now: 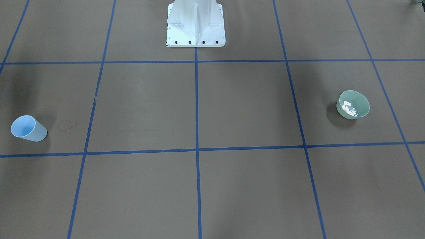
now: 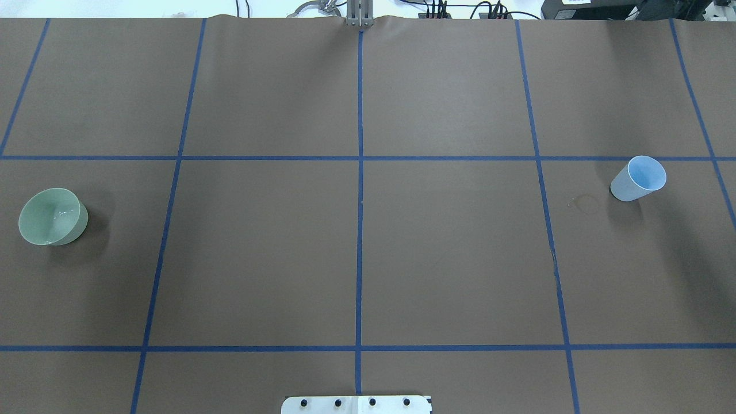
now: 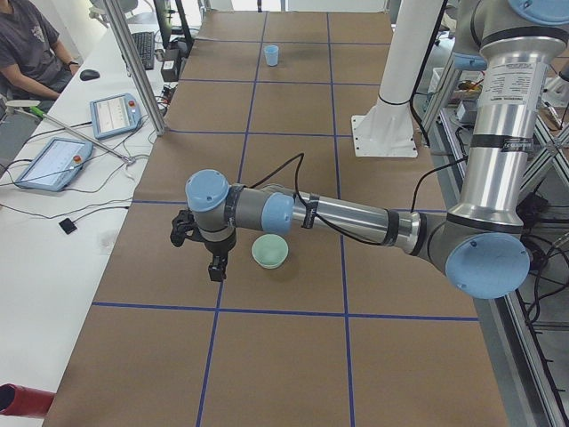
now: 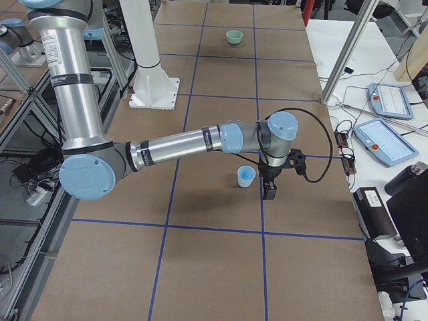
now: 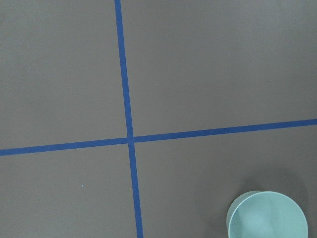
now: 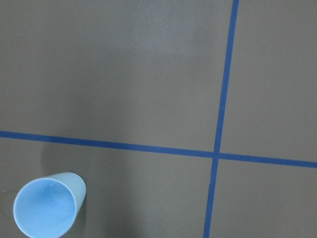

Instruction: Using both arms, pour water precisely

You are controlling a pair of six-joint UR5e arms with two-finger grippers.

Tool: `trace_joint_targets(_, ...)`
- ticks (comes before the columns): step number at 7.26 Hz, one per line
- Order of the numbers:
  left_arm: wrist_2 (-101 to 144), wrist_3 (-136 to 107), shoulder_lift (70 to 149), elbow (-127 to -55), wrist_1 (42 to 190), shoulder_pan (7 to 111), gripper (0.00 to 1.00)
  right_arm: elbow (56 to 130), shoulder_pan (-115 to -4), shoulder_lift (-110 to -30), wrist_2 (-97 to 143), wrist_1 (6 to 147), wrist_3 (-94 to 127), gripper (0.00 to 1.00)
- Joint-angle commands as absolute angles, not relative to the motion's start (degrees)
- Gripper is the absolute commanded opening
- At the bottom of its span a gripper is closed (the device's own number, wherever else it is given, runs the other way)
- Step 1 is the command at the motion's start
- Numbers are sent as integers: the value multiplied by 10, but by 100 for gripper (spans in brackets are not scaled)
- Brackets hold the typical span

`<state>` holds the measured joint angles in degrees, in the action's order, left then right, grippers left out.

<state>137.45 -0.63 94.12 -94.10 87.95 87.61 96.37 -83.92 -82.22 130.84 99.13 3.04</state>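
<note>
Ring mark (image 1: 65, 125) by cup (image 1: 33, 131); water (image 1: 349, 109) in bowl (image 1: 364, 99).

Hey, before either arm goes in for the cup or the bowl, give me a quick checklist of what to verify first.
1. Blue cup upright: ok.
2. Green bowl upright: ok.
3. Water located: ok for the bowl, where a white glint shows inside; cannot tell for the cup.
4. Left end effector clear of the bowl: ok, it is beside the bowl and apart from it.
5. Right end effector clear of the cup: ok, it is beside the cup and apart from it.
6. End effectors open: cannot tell.
</note>
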Motion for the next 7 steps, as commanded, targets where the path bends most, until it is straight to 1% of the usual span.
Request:
trace_joint_targets(1,1374,-4,931,-940,882,877,100,1011,-843,-863,1309,991,36,100)
trace_joint_targets(7,1378,-4,920,-938,877,876,100,1016,-843,-864,1314,991,39,100)
